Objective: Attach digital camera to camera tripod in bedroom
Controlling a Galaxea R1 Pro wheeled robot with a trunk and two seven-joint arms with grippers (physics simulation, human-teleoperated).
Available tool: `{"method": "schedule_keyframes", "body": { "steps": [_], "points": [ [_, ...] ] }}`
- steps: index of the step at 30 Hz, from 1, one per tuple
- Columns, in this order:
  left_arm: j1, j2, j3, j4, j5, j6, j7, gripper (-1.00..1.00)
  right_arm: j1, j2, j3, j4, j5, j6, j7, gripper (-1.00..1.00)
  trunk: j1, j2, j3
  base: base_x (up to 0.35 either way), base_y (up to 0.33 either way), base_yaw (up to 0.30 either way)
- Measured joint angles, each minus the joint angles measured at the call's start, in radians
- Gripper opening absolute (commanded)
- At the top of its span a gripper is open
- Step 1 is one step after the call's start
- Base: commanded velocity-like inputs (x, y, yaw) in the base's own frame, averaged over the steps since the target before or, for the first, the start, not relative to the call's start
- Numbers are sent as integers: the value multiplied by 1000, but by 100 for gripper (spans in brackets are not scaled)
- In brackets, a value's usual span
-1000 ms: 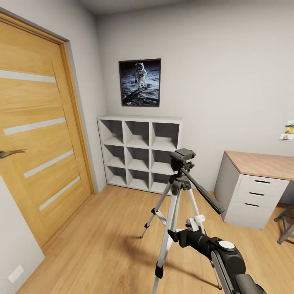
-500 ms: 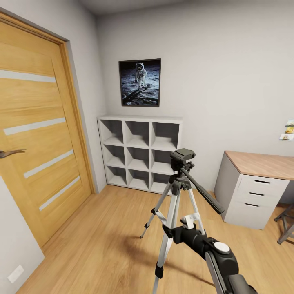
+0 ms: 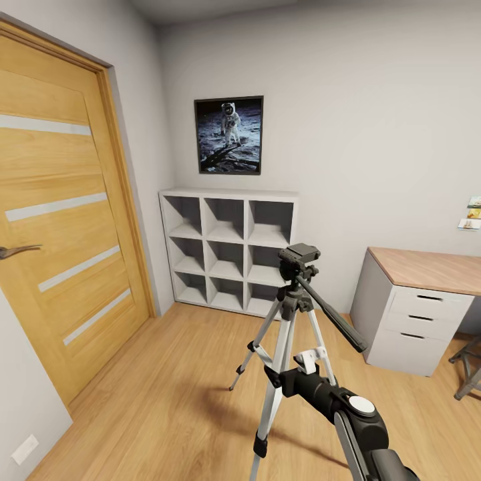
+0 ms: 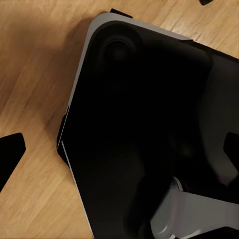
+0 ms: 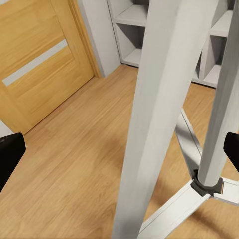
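Note:
The camera tripod [image 3: 291, 314] stands on the wood floor in the middle of the bedroom, with silver-grey legs, a black head [image 3: 298, 255] and a long pan handle [image 3: 334, 317] slanting down to the right. My right gripper [image 3: 272, 377] reaches in from the lower right, level with the nearest leg. In the right wrist view that leg [image 5: 159, 114] rises between the two wide-apart fingertips [image 5: 10, 154] of my right gripper [image 5: 119, 152], which stands open. My left gripper [image 4: 119, 149] is open above my own dark base [image 4: 149, 124]. The digital camera is out of view.
A wooden door [image 3: 60, 227] lines the left wall. A white cube shelf [image 3: 230, 250] stands against the back wall under an astronaut picture [image 3: 229, 135]. At the right is a desk with white drawers [image 3: 417, 321], with a chair leg [image 3: 467, 374] beside it.
My right arm has moved a little to the left and forward, bringing its gripper up to the tripod's near leg. The tripod and the room have not moved.

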Motion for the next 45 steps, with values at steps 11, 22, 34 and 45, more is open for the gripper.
{"method": "schedule_keyframes", "body": {
  "steps": [11, 22, 34, 45],
  "points": [
    [0, 1, 0, 0, 0, 0, 0, 100, 0, 0, 1, 0, 4, 0, -1, 100, 0, 0, 0, 142, 0, 0],
    [0, 1, 0, 0, 0, 0, 0, 100, 0, 1, 6, 30, 6, -1, 0, 100, 0, 0, 0, 168, 0, 0],
    [0, 1, 0, 0, 0, 0, 0, 100, 0, 1, 52, 41, 5, -2, -2, 100, 0, 0, 0, 9, 0, 0],
    [0, 0, 0, 0, 0, 0, 0, 100, 0, 1, 52, 40, 10, -3, -16, -100, 0, 0, 0, 0, 0, 0]
  ]
}}
